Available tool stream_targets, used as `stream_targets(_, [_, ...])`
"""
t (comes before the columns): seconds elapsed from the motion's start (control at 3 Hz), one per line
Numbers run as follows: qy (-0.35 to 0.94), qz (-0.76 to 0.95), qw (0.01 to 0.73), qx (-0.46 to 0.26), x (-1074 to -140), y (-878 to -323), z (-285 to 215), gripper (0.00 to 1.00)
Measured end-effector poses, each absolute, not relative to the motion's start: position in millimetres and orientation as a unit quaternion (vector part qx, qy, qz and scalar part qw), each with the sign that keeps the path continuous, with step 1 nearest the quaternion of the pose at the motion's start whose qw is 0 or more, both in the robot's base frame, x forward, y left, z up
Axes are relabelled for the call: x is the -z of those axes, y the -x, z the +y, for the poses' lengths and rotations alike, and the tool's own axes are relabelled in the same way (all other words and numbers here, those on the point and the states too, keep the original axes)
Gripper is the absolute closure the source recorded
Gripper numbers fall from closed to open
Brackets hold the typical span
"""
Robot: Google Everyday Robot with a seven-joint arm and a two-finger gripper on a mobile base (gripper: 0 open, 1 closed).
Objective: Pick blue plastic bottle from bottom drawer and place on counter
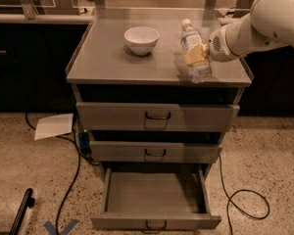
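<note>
The blue plastic bottle (190, 42), clear with a white cap and a pale label, stands slightly tilted at the right side of the grey counter (112, 58). Its base is at or just above the counter surface. My gripper (195, 57) comes in from the right on a white arm and is opening around the bottle's middle. The bottom drawer (154, 192) is pulled open below, and its tray holds nothing.
A white bowl (141, 39) sits on the counter left of the bottle. The two upper drawers (157, 116) are closed. A sheet of paper (54, 126), cables (245, 199) and a black object (22, 212) lie on the floor. Dark cabinets stand behind.
</note>
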State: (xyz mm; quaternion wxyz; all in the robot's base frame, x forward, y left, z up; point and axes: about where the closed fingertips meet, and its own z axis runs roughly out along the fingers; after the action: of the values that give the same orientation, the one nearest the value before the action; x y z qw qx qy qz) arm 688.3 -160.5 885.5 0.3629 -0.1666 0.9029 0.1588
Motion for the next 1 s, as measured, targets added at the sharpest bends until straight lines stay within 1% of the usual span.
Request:
stream_targets(0.67, [0.167,0.903,0.363,-0.159,-885.5,-688.3,-160.5,0.11])
stream_targets(1.0, [0.167,0.903,0.363,-0.159,-885.4,-688.3,-160.3,0.00])
